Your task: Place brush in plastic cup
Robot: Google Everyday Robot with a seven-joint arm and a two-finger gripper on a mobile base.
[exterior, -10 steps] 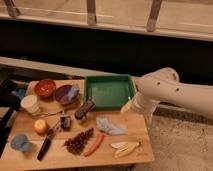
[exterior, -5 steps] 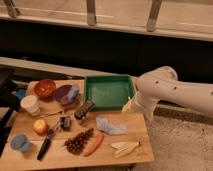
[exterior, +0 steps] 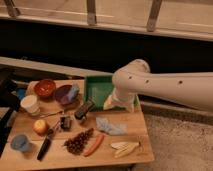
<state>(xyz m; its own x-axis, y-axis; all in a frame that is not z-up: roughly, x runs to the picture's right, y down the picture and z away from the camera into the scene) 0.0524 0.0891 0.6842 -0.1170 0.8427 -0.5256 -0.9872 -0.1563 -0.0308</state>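
At the far left of the wooden table I saw the small light-blue plastic cup, upright near the front edge. Just right of it lay the slim black-handled brush — apart from the cup, a yellow-red apple behind it. A white cup, a red bowl and a purple bowl stood further back. A chunky dark-and-grey block tool lay between the brush and my gripper, which hung at the green plastic tray's front edge — jaws wide, nothing in them.

High view over table, end effector mid-frame
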